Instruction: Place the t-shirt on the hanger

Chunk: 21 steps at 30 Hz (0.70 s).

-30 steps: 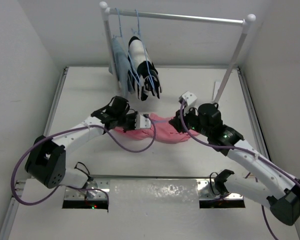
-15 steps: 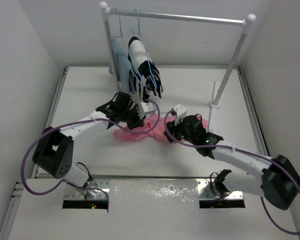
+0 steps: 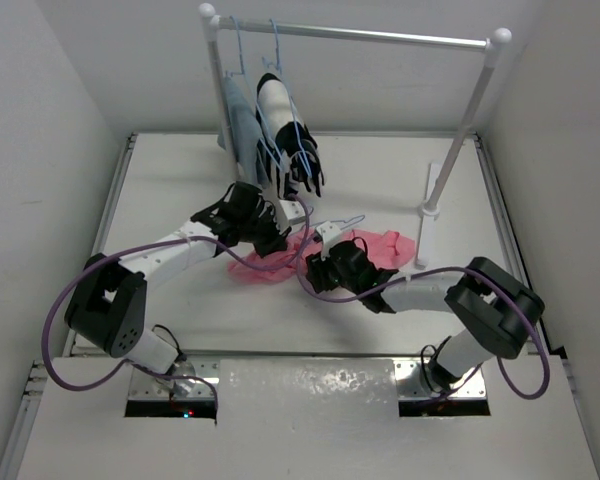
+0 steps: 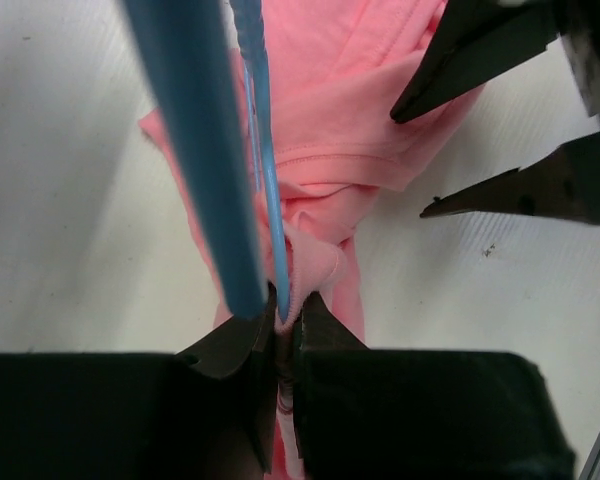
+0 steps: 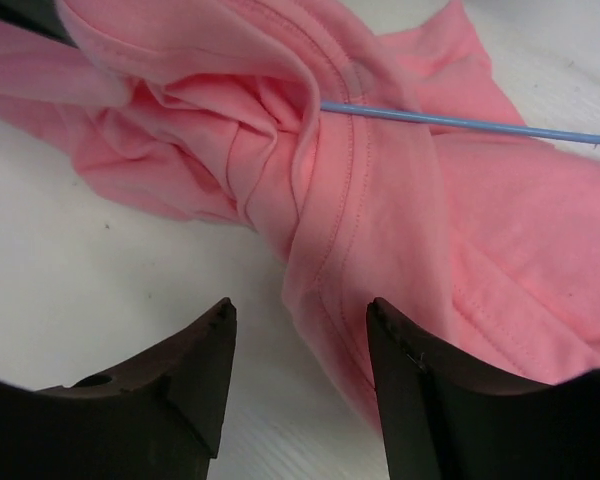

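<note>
Left end effector (image 4: 285, 318) is clamped on the thin light-blue hanger (image 4: 264, 190); right end effector (image 5: 300, 312), jaws apart, should pinch the stitched collar (image 5: 348, 190) of the limp salmon-pink fabric t-shirt (image 5: 500, 210).

White links (image 3: 165, 252), black joints (image 3: 105, 315), purple cables (image 3: 46, 330), black fingers (image 5: 180, 390).

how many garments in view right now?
3. Salmon-pink t-shirt crumpled on the table; pale blue-grey garment and black-and-white patterned garment hanging side by side at the rack's left end. Part of the table is occluded, so more could be hidden.
</note>
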Available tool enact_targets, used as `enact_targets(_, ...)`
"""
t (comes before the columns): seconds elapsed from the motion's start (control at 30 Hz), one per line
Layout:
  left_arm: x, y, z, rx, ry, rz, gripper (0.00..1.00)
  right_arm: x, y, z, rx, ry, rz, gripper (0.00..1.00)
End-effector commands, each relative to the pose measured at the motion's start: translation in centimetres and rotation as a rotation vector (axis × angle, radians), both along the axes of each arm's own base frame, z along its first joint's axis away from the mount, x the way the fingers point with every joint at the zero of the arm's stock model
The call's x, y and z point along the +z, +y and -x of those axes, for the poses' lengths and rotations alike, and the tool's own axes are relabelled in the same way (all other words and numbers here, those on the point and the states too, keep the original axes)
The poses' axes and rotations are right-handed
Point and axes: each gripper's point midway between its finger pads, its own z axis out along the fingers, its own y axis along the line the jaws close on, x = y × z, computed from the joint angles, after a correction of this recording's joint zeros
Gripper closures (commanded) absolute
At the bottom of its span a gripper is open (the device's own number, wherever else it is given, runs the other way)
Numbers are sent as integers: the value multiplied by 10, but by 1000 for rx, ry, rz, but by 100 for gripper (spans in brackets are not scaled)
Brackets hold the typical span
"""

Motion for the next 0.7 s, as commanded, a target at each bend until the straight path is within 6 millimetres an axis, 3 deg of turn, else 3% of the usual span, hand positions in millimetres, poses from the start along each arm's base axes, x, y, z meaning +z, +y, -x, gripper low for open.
enact_targets(0.0,14,-7,-8,-27,-56,35,100,16,17,-19,-11,-66,4,46)
enact_targets(0.1,14,-7,-9,-25,-55,40,100,6,15,-20,-22,-50,29,49)
enact_targets(0.27,18,-6,-11,-26,-69,41,100,-11,-9,-17,-96,-19,112,92)
enact_targets(0.33,18,-6,-10,-29,-67,44,100,-19,-13,-14,-103,9,135,100)
enact_targets(0.43,19,1,-14,-17,-71,42,100,-24,-10,-9,-75,34,107,100)
enact_targets(0.5,18,2,-14,-15,-67,40,100,-12,1,-8,-31,14,52,73)
enact_targets(0.57,17,3,-13,-14,-66,38,100,-8,2,-8,-14,-9,52,55)
enact_targets(0.67,15,2,-12,-19,-61,42,100,-14,5,-10,-6,10,70,54)
